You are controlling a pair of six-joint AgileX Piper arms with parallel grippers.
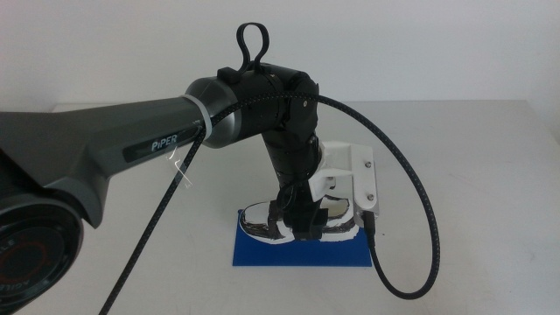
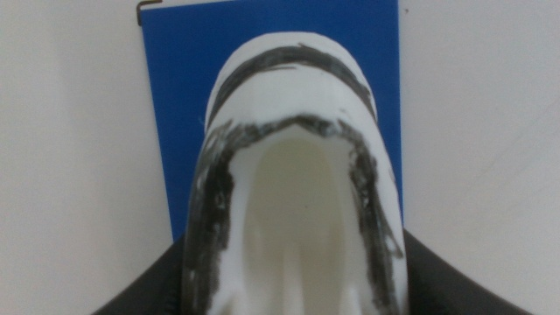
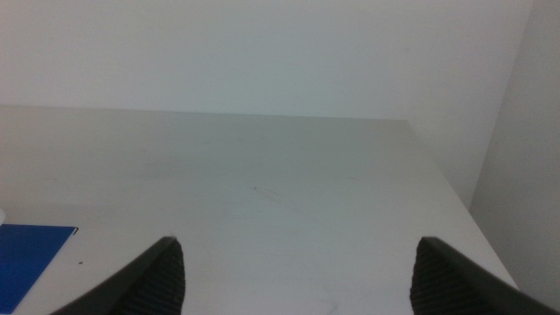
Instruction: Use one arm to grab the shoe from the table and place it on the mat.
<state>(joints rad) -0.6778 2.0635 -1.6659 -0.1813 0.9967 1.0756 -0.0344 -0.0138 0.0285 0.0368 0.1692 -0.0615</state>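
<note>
Now dark grey and black "PiPER" left arm (image 1: 131, 144) reaching in from frame left, bent down mid-frame. Left gripper (image 1: 302, 219) clamped across small white sneaker with black patches (image 1: 262, 220), jaws flanking its opening in left wrist view. Sneaker over flat deep-blue rectangular mat (image 1: 297, 254), lower centre on white-grey tabletop (image 1: 472, 157); contact unclear. Right gripper (image 3: 297, 276) waiting, jaws spread wide, nothing between.

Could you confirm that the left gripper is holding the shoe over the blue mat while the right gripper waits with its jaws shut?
Not quite: the right gripper waits with its jaws wide apart, as the right wrist view shows. The rest holds: the left gripper grips the shoe over the mat.
</note>
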